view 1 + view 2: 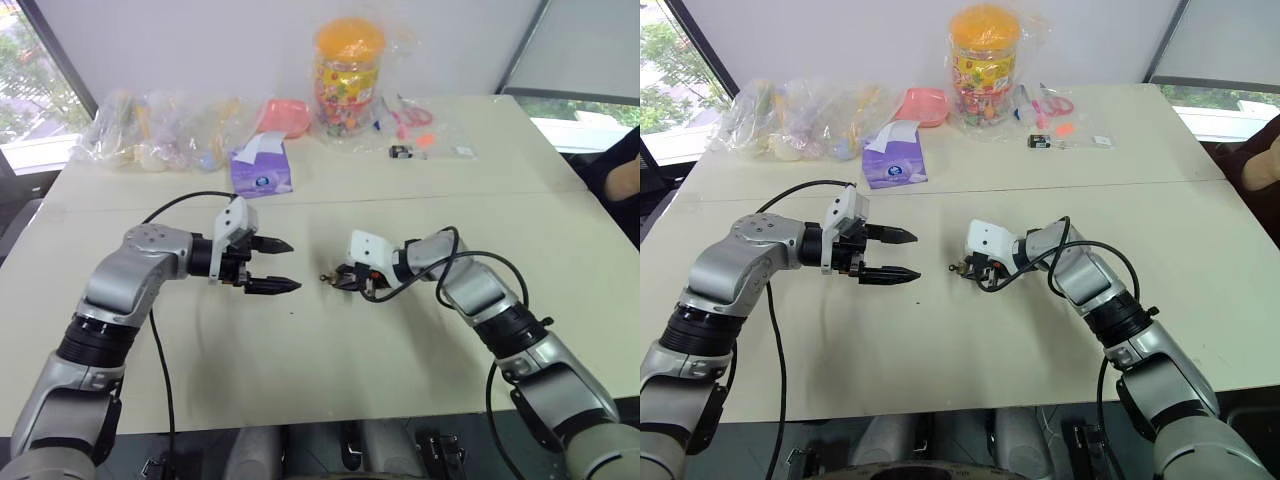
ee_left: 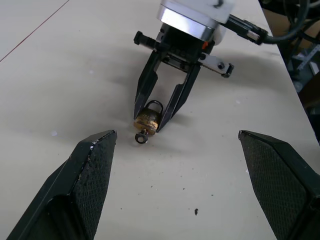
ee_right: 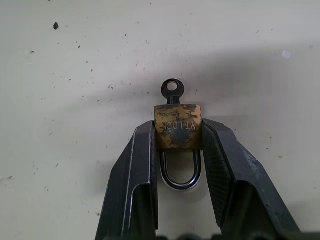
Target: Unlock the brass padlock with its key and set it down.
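The small brass padlock [image 3: 177,126] lies at the table surface in the middle of the table, its dark shackle pointing back between the fingers. My right gripper [image 3: 177,137] is shut on the padlock body, one black finger pressing each side. The key [image 3: 172,90] sticks out of the padlock's underside, its ring end toward my left gripper. In the left wrist view the padlock [image 2: 148,119] and key [image 2: 141,137] sit a short way ahead of my left gripper [image 2: 177,145]. That left gripper [image 1: 293,267] is open and empty, held above the table and pointing at the padlock.
Along the far edge of the table [image 1: 300,350] stand a purple tissue pack [image 1: 262,168], clear plastic bags [image 1: 160,130], a pink item [image 1: 285,115], an orange-lidded jar [image 1: 347,78] and a small black item [image 1: 400,152]. A person's arm [image 1: 625,175] shows at the right edge.
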Controlling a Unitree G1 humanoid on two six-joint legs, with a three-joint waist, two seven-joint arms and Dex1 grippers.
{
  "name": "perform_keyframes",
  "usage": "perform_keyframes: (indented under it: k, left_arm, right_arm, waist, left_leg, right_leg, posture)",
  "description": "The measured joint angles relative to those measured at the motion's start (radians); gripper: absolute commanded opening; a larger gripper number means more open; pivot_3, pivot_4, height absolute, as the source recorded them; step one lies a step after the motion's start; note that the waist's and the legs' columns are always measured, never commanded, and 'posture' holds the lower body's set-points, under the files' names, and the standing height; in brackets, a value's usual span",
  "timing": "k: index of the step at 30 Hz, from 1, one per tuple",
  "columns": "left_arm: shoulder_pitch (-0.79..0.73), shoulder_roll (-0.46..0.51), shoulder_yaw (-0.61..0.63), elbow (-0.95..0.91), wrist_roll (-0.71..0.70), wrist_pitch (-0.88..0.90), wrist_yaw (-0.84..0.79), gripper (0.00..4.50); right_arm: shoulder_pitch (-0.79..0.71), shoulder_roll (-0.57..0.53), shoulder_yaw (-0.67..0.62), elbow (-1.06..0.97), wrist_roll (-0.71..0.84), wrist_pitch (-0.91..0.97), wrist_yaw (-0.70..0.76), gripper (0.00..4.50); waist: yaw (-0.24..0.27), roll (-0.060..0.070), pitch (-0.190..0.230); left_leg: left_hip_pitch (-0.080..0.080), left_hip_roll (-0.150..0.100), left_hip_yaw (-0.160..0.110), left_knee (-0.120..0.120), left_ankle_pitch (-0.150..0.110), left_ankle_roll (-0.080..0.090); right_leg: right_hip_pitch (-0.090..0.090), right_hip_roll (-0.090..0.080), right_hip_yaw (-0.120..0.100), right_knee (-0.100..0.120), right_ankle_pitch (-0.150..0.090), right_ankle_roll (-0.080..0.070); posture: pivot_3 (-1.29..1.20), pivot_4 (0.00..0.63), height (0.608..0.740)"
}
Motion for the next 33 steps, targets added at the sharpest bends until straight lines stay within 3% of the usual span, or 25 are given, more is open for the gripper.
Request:
perform_keyframes:
  k: [5, 12, 20, 23, 29, 33]
  left_arm:
    - [-0.018, -0.040, 0.002, 0.025, -0.029, 0.051, 0.006, 4.10]
    - [-0.176, -0.123, 0.058, 0.185, -0.141, 0.238, 0.027, 4.10]
    - [-0.272, -0.189, 0.061, 0.245, -0.182, 0.285, 0.006, 4.10]
    - [-0.281, -0.200, 0.060, 0.246, -0.183, 0.288, 0.003, 3.19]
    - [-0.280, -0.210, 0.060, 0.244, -0.183, 0.286, -0.003, 0.67]
    - [-0.280, -0.214, 0.060, 0.243, -0.181, 0.281, 0.001, 0.67]
  right_arm:
    - [0.107, -0.014, -0.033, -0.080, -0.133, -0.136, -0.228, 0.70]
    - [0.270, -0.236, -0.144, -0.279, -0.494, -0.641, -0.643, 0.70]
    - [0.329, -0.229, -0.211, -0.362, -0.574, -0.811, -0.738, 0.70]
    - [0.329, -0.216, -0.226, -0.363, -0.576, -0.823, -0.736, 0.70]
    - [0.320, -0.190, -0.238, -0.364, -0.576, -0.823, -0.710, 0.70]
    - [0.321, -0.186, -0.239, -0.376, -0.575, -0.825, -0.691, 0.70]
  waist:
    - [0.007, 0.000, 0.000]
    - [0.021, -0.001, 0.001]
    - [0.003, -0.001, 0.001]
    - [0.003, -0.001, 0.001]
    - [0.005, -0.001, 0.001]
    - [0.005, -0.001, 0.001]
  left_leg:
    - [-0.001, -0.002, 0.000, 0.000, 0.000, 0.000]
    - [-0.004, -0.003, 0.002, 0.001, 0.000, -0.001]
    - [-0.001, -0.003, 0.005, 0.001, 0.001, -0.002]
    - [-0.001, -0.002, 0.005, 0.000, 0.001, -0.002]
    - [-0.001, -0.002, 0.005, 0.000, 0.001, -0.002]
    - [-0.001, -0.002, 0.006, 0.001, 0.001, -0.002]
  right_leg:
    - [0.000, -0.001, 0.000, 0.000, 0.000, 0.000]
    - [-0.002, -0.002, 0.001, -0.002, -0.001, 0.002]
    - [-0.002, -0.001, 0.004, 0.000, -0.001, 0.002]
    - [-0.002, -0.001, 0.005, 0.000, -0.001, 0.002]
    - [-0.002, -0.001, 0.005, 0.000, -0.001, 0.002]
    - [-0.002, -0.001, 0.005, 0.000, -0.001, 0.002]
  posture:
    - [0.00, 0.150, 0.737]
    - [0.00, 0.150, 0.737]
    - [0.00, 0.150, 0.737]
    - [0.00, 0.150, 0.737]
    - [0.00, 0.150, 0.737]
    - [0.00, 0.150, 0.737]
